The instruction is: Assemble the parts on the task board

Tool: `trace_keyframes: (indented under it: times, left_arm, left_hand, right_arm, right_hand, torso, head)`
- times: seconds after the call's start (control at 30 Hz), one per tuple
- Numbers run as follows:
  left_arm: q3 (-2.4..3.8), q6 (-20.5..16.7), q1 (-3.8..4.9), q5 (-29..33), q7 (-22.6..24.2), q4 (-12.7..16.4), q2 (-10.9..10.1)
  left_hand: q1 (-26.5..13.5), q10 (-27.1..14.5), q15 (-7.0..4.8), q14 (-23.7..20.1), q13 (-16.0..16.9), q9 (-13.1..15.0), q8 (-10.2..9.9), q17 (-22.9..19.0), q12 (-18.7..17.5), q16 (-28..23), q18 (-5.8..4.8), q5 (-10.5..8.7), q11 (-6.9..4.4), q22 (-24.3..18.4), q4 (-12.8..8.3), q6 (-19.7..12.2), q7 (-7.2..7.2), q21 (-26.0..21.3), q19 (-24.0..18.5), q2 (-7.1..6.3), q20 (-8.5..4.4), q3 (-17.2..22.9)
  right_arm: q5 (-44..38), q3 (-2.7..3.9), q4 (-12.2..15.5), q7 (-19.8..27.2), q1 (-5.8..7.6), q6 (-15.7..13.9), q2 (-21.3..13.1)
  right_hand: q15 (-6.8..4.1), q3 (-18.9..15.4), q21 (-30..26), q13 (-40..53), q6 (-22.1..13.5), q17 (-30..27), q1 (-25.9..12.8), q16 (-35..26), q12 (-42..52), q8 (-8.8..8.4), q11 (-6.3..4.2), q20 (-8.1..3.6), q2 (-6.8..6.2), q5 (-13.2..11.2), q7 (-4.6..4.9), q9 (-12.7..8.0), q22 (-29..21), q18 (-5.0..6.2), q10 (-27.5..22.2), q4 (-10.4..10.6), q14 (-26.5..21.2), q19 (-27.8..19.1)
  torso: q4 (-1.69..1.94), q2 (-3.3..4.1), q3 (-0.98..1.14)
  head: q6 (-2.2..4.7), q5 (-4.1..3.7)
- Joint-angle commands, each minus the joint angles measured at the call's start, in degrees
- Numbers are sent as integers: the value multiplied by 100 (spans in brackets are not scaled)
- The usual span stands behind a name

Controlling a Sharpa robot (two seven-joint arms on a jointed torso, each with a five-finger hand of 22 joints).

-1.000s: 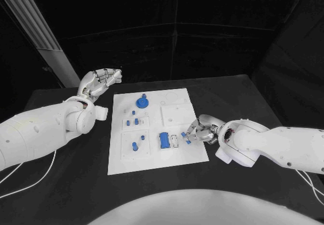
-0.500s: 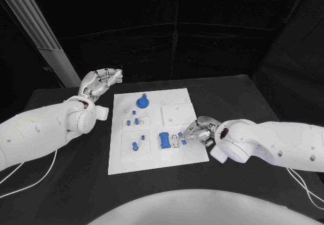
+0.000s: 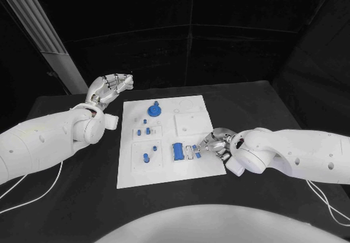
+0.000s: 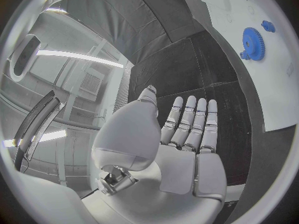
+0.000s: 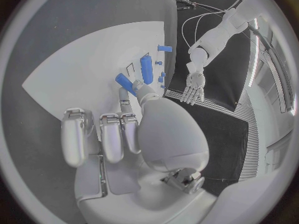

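Note:
The white task board (image 3: 164, 172) lies in the middle of the black table. My right hand (image 3: 216, 143) is at the board's right edge and pinches a small blue part (image 3: 198, 152) between thumb and a finger, just right of the large blue block (image 3: 177, 151). In the right wrist view the same small blue part (image 5: 124, 83) sticks out past my fingertips toward the block (image 5: 146, 68). My left hand (image 3: 111, 86) is raised beyond the board's far left corner, fingers straight and apart, holding nothing. A blue gear (image 3: 154, 110) stands at the board's far end.
Several small blue pieces (image 3: 147, 130) stand in the board's left column, with more (image 3: 145, 158) nearer me. The left wrist view shows my flat left hand (image 4: 181, 134), the gear (image 4: 253, 42) and the board's edge (image 4: 274, 94). Bare black table surrounds the board.
My right hand has shifted slightly left and nearer to me with the small blue part, bringing it closer to the large blue block. The left hand has stayed still.

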Motion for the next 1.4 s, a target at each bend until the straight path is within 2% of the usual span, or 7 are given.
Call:
trace_keyframes:
  times: [0.03,0.13,0.4,0.7,1.07,1.4]
  left_arm:
    - [2,62,8,6,928,4,-4]
    - [2,58,8,6,928,8,-11]
    - [2,60,8,6,926,13,-12]
    - [2,63,8,6,924,11,-15]
    - [2,73,8,6,920,2,-8]
    - [2,76,8,6,918,-1,-5]
  left_hand:
    - [19,-43,-13,-36,-7,-9,37,-6,21,33,-114,28,-1,-9,7,-36,492,-27,-22,50,1,-29]
    - [19,-43,-13,-36,-7,-9,37,-6,21,33,-114,28,-1,-9,7,-36,492,-27,-22,50,1,-29]
    - [19,-43,-13,-36,-7,-9,37,-6,21,33,-114,28,-1,-9,7,-36,492,-27,-22,50,1,-29]
    - [24,-47,-13,-39,-8,-10,45,-19,29,41,-115,28,0,-11,6,-41,493,-28,-27,54,1,-36]
    - [24,-47,-13,-39,-8,-10,45,-19,29,41,-115,28,0,-11,6,-41,493,-28,-27,54,1,-36]
    - [24,-48,-13,-39,-8,-10,45,-19,30,41,-116,28,0,-11,6,-42,493,-28,-27,54,1,-36]
  right_arm:
    - [103,1,6,-83,8,144,10]
    - [108,1,9,-75,8,153,20]
    - [212,1,16,-2,8,153,26]
    - [362,1,-4,95,8,166,64]
    - [565,2,-40,180,8,186,97]
    - [593,2,-97,75,8,178,141]
  right_hand:
    - [25,0,-9,1506,11,1510,-79,32,19,-17,47,31,-5,-39,5,-6,1385,6,607,39,596,431]
    - [25,-1,-10,1506,12,1510,-81,32,19,-18,46,31,-5,-41,5,-7,1385,7,607,40,596,431]
    - [26,-20,-8,1506,42,1510,-120,32,19,-20,44,33,-7,-65,-1,-14,1385,6,607,62,596,431]
    - [24,-74,-17,1506,56,1510,-216,32,19,-50,41,33,-15,-103,-1,-39,1382,8,607,126,596,427]
    - [28,-120,-19,1506,33,1510,-285,32,19,-100,51,36,-12,-134,12,-72,1382,9,607,184,596,426]
    - [37,-162,-37,1506,-31,1510,-311,32,19,-166,73,42,-23,-184,40,-113,1376,13,607,211,596,418]
  torso:
    - [0,5,4]
    - [-8,1,-3]
    - [-3,0,-7]
    - [0,-5,-2]
    - [-3,-7,-5]
    - [1,-4,-3]
  head:
    - [0,21]
    - [0,53]
    - [0,51]
    - [0,50]
    - [0,54]
    - [0,58]
